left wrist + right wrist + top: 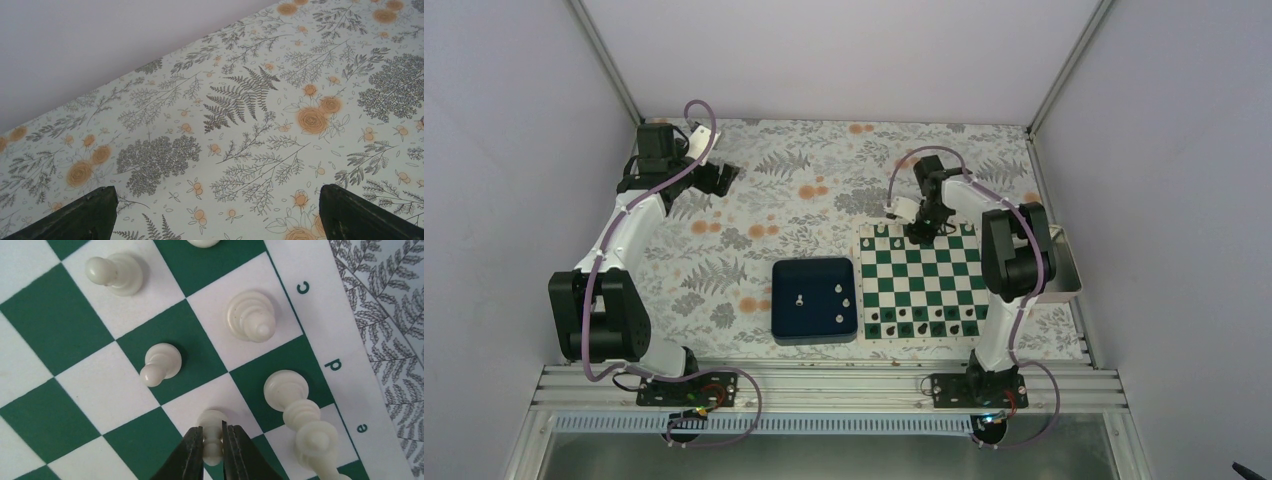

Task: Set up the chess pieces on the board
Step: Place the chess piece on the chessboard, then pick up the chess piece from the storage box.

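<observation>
Right wrist: right end effector (pixel 212 432) pinches smooth pawn (pixel 211 419) over checked board (pixel 50 315); left end effector (pixel 216 189) spread.

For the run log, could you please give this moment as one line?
right claw: shut on pawn | left claw: open, empty | tray: holds white pieces

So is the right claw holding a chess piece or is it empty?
Holding one. In the right wrist view the right gripper is closed on a small white piece, a finger against each side.
</observation>
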Action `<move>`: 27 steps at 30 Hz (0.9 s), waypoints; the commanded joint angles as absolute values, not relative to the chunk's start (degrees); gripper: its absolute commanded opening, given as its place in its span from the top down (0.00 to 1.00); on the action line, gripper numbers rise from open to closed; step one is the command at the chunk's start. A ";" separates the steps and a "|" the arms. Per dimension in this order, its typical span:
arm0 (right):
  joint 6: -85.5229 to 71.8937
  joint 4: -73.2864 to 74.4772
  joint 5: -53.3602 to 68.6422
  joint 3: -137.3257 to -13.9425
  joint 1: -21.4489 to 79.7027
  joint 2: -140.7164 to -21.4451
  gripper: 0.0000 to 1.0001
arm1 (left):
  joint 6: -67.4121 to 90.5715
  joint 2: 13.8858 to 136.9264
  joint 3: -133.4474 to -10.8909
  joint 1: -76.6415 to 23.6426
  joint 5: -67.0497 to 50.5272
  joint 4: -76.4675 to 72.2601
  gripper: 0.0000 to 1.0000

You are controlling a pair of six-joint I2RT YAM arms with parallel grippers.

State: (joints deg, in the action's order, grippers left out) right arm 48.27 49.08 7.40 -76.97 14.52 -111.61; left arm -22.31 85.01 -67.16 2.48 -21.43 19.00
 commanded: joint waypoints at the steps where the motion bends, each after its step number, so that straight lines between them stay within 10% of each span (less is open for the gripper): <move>1: 48.46 53.26 8.87 -80.50 14.08 -109.02 0.85 | -23.24 84.69 -67.39 2.72 -22.75 19.31 0.00; 13: 47.19 62.75 7.00 -88.26 18.19 -99.94 0.69 | -23.38 84.56 -67.43 2.72 -23.34 19.52 0.00; 27: 41.85 63.50 4.48 -89.78 46.44 -105.55 0.63 | -23.31 83.74 -67.32 2.76 -22.94 19.51 0.00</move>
State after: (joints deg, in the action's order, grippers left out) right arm 44.21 63.13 5.30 -89.67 42.92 -102.13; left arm -22.50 85.01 -67.16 2.48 -21.69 19.14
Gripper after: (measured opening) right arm 0.369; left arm 0.999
